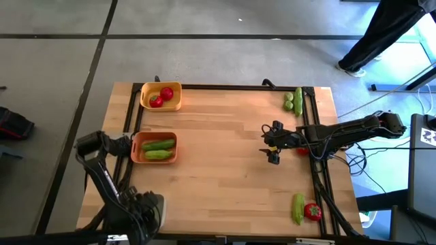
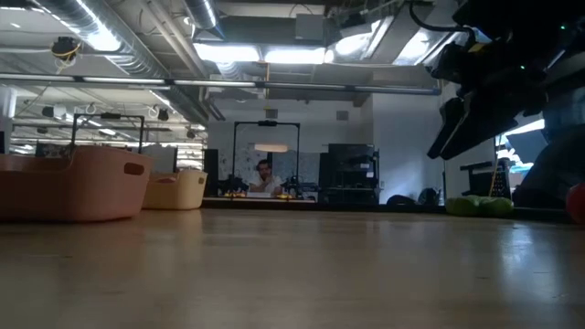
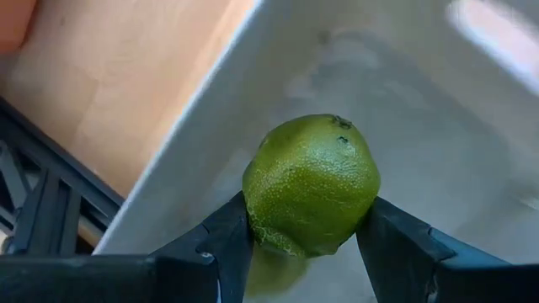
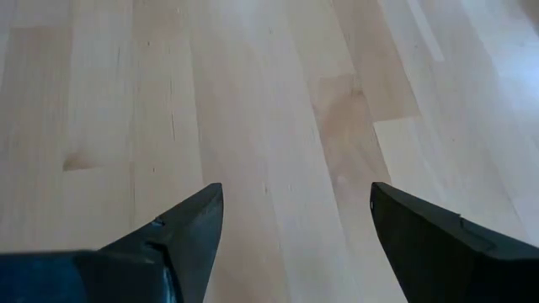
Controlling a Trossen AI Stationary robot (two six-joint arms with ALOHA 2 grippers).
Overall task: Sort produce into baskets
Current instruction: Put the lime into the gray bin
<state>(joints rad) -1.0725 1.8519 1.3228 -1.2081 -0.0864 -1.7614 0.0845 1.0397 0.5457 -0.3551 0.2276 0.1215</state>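
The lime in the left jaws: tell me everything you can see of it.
The lime is a small round fruit with pebbled, glossy yellow-green skin and a dark stem scar near its top. It looks whole and unbruised. The left gripper is shut on it, one dark finger pressing each side. It hangs above the inside of the white-grey basket, not touching the floor as far as the left wrist view shows. Wooden table lies beyond the rim.

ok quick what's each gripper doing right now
Left gripper: closed on a lime, held over the white-grey basket.
Right gripper: open, holding nothing, above the bare table.
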